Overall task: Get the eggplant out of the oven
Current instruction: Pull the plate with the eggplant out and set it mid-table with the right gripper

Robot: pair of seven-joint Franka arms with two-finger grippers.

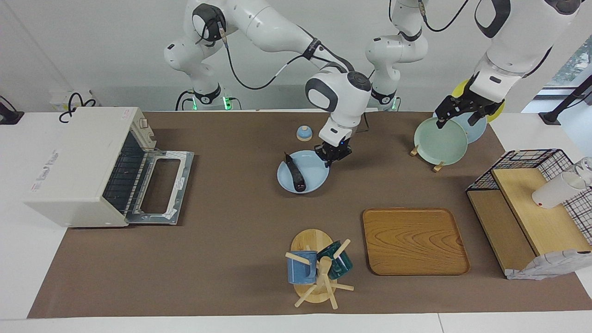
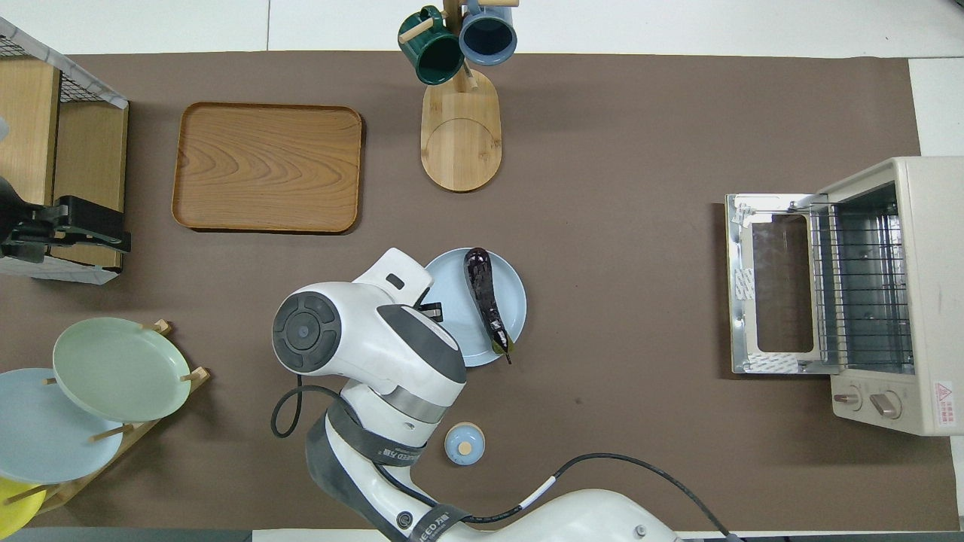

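Observation:
The dark purple eggplant lies on a light blue plate over the middle of the brown mat. It is out of the off-white oven, whose drop-down door lies open, showing a bare wire rack. My right gripper is shut on the plate's rim, at the edge toward the left arm's end of the table. In the overhead view my right arm covers that edge. My left gripper hangs open beside the rack of plates and holds nothing.
A small blue lidded pot sits nearer to the robots than the held plate. A wooden tray and a mug tree lie farther out. The plate rack and a wire basket shelf stand at the left arm's end.

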